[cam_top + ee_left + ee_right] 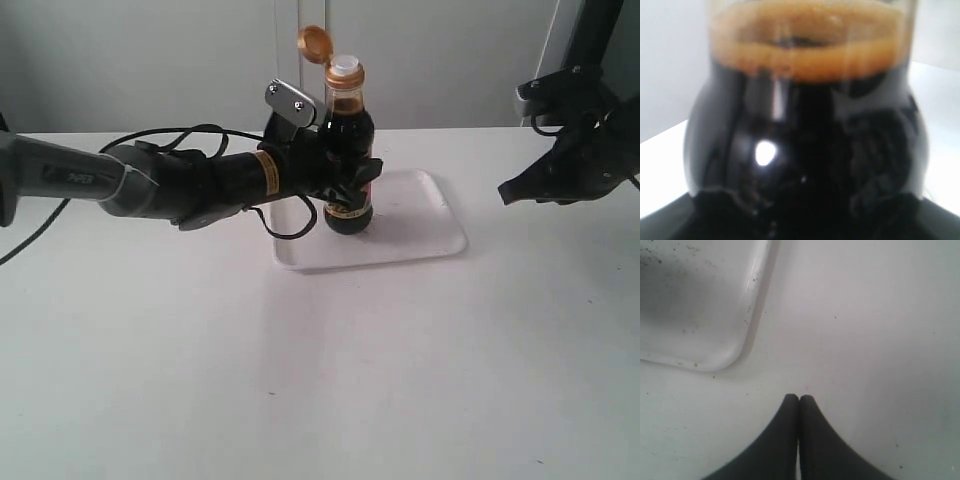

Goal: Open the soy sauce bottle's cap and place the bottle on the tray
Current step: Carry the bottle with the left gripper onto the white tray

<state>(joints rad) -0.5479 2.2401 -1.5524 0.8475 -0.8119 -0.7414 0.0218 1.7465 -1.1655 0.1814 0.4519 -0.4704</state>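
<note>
My left gripper (345, 185) pinches the bottle (347, 150) upright over the tray (420, 235), cap (313, 42) flipped open; smooth, breakable glass, so I'm gripping its belly. Right gripper (799, 399) pressed together, empty.

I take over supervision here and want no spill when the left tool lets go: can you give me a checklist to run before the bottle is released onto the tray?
1. Cap flipped open, white spout bare: ok.
2. Left tool shut on the soy sauce bottle: ok.
3. Bottle upright: ok, no lean shows in the exterior view.
4. Bottle within the tray rim: ok.
5. Bottle base resting on the tray floor: cannot tell; contact is not clear from any view.
6. Right tool clear of the bottle: ok, shut, empty and off the tray, over the table.
</note>
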